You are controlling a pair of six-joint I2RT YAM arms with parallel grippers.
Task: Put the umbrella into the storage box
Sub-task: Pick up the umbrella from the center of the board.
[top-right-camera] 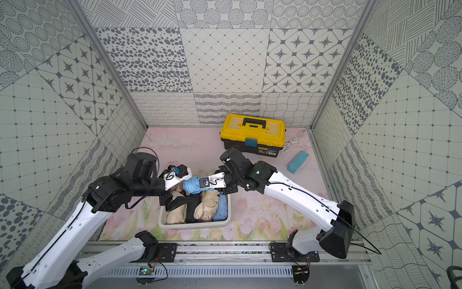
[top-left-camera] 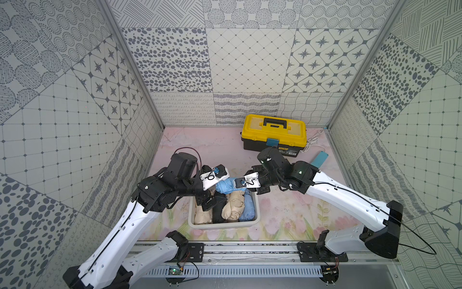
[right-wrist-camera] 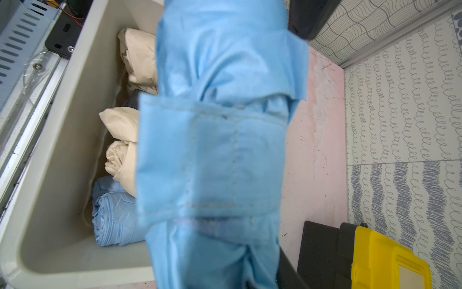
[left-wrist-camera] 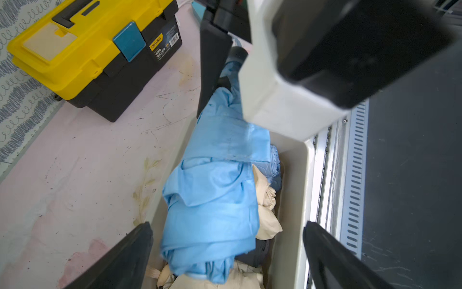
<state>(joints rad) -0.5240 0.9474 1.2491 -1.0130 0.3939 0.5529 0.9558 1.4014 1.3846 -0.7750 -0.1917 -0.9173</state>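
A folded light-blue umbrella (top-left-camera: 225,186) hangs crosswise over the far end of the white storage box (top-left-camera: 225,225). My right gripper (right-wrist-camera: 225,272) is shut on one end of it, and the cloth fills most of the right wrist view. The other end of the umbrella (left-wrist-camera: 215,200) lies between the spread fingers of my left gripper (left-wrist-camera: 226,225), which is open. Neither left finger touches the cloth. In both top views the two wrists meet above the box (top-right-camera: 195,225), and their cameras hide the fingertips.
Inside the box lie several folded umbrellas: beige (top-left-camera: 235,205), black (top-left-camera: 220,210) and blue (top-left-camera: 248,207). A yellow-lidded black toolbox (top-left-camera: 273,131) stands at the back right. A teal power strip (top-left-camera: 319,159) with a white cord lies beside it.
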